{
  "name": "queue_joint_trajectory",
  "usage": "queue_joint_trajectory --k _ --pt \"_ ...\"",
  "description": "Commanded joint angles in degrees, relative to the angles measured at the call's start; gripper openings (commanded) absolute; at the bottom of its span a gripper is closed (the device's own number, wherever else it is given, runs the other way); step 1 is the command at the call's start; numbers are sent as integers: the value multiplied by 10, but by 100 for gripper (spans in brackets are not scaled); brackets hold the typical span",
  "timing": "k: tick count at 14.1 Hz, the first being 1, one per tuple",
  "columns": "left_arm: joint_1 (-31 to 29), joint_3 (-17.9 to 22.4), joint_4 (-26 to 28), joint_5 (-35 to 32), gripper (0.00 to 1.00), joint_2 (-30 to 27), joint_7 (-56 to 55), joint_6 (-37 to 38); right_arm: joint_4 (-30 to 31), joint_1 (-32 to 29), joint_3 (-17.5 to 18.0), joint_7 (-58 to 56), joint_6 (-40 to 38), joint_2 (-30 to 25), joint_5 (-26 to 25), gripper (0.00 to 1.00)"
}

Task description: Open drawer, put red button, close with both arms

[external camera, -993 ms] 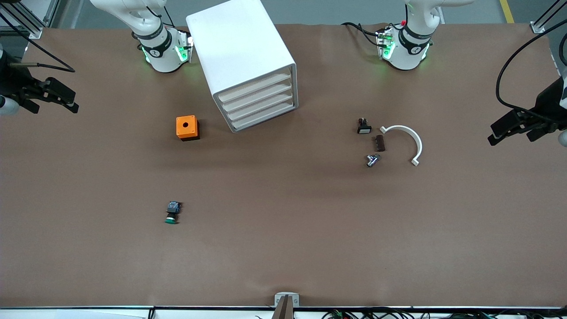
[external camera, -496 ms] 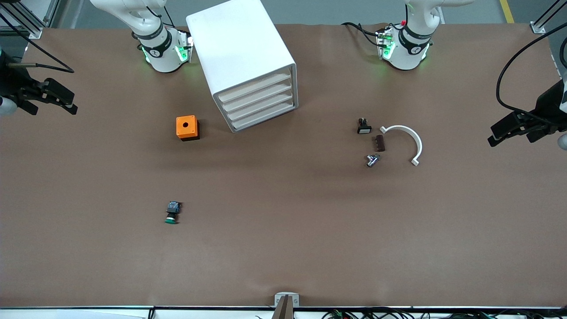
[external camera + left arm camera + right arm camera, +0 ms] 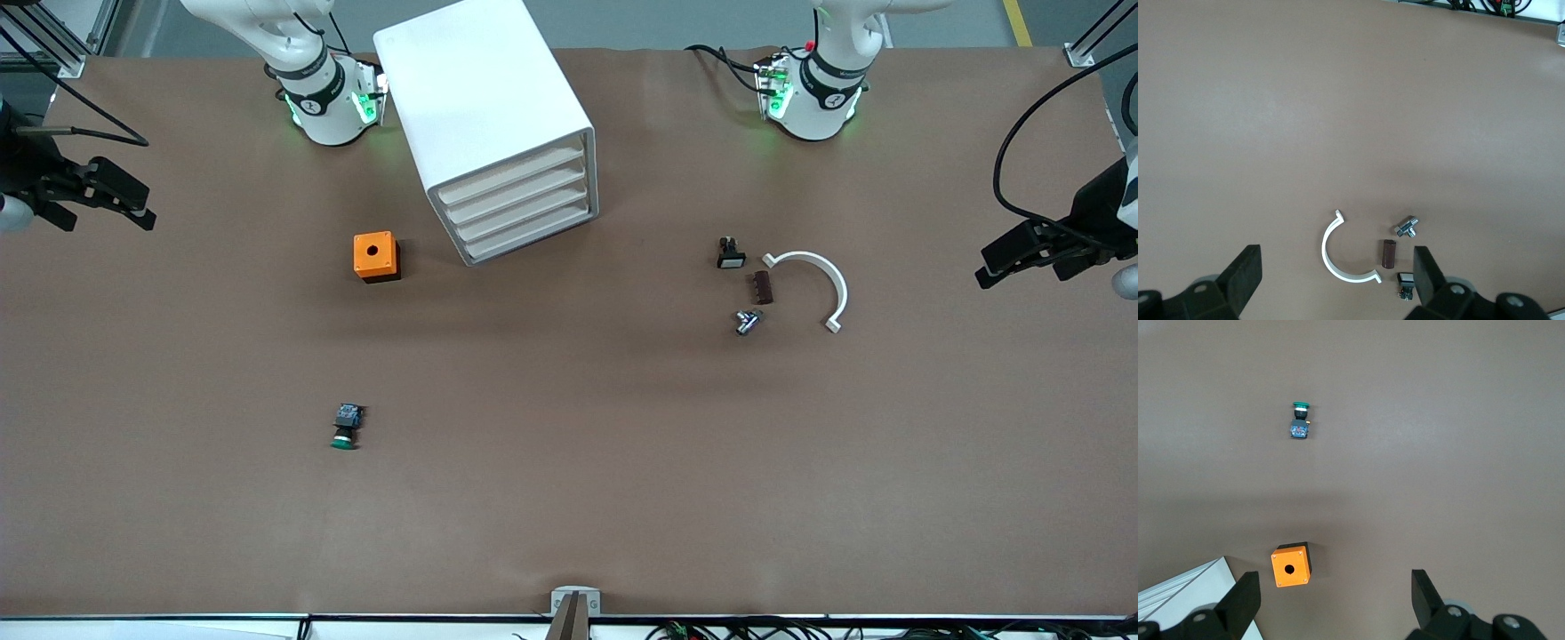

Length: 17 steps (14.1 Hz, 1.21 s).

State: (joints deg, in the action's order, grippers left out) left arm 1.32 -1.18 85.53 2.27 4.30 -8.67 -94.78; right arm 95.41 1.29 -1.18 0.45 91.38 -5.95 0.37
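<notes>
a wide table is covered by a matte brown sheet, evenly lit with soft shadows. grey floor is seen past its top edge, with a yellow line by the top corner. aluminium framing is fixed at both top corners.

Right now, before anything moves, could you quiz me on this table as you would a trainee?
1. True or false: every drawer of the white drawer cabinet is shut.
2. Which lies nearest the front camera? A) orange box B) green-capped button C) white curved bracket
3. Fill in: the left gripper and the right gripper both hold nothing, and their fingers are ___.

Key: 1 true; 2 B; 3 open.
</notes>
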Motion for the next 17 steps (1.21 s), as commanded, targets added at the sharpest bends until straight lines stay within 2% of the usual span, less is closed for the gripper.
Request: queue_joint_trajectory --k 1,6,17 --pt "-1 0 -13 -5 100 9 2 15 0 -1 -1 0 -4 -5 8 100" --pt "-1 0 -13 -6 100 17 3 44 1 -3 -2 1 -8 -6 18 100" --pt "0 0 -14 -7 100 17 3 44 5 -2 -1 10 -15 -6 18 100"
